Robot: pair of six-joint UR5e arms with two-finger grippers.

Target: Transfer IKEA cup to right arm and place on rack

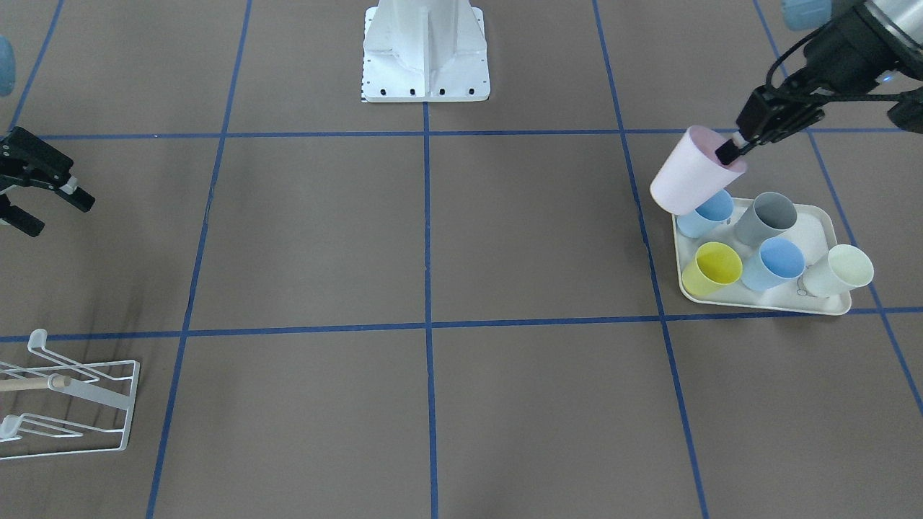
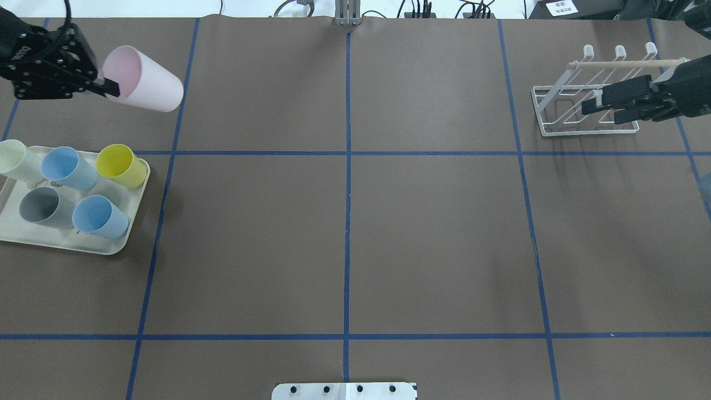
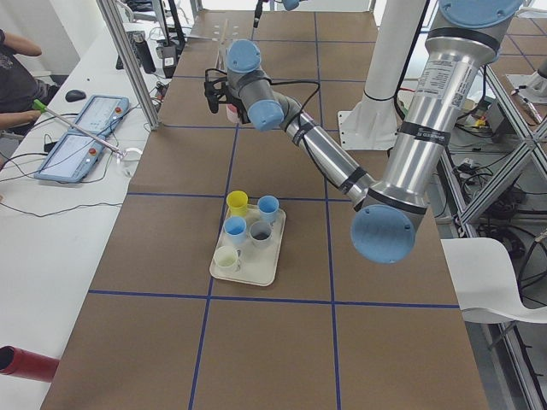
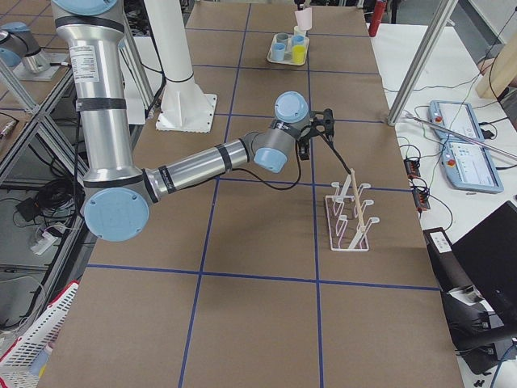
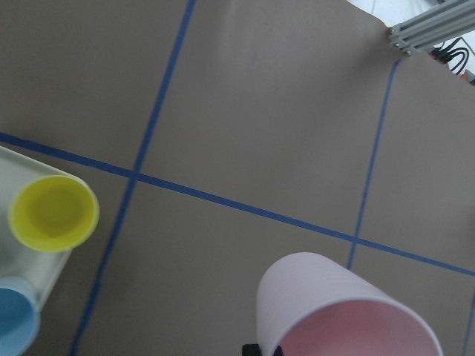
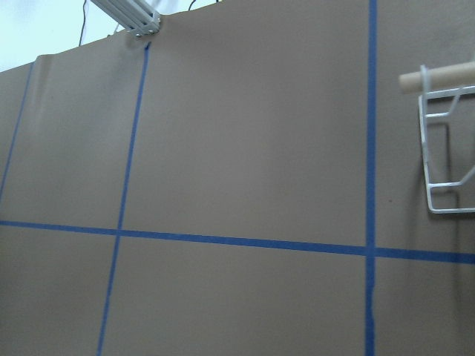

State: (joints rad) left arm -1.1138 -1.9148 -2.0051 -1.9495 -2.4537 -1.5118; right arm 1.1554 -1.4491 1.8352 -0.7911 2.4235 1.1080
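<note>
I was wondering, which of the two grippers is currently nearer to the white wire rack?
Right. The right gripper hangs close by the rack, jaws open, not touching it. The left gripper is far off at the opposite end, holding the pink cup.

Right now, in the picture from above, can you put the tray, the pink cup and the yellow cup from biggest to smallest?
1. Cream tray.
2. Pink cup, though the left hand holds it up nearer the camera, so it may only look bigger than the next one.
3. Yellow cup.
</note>
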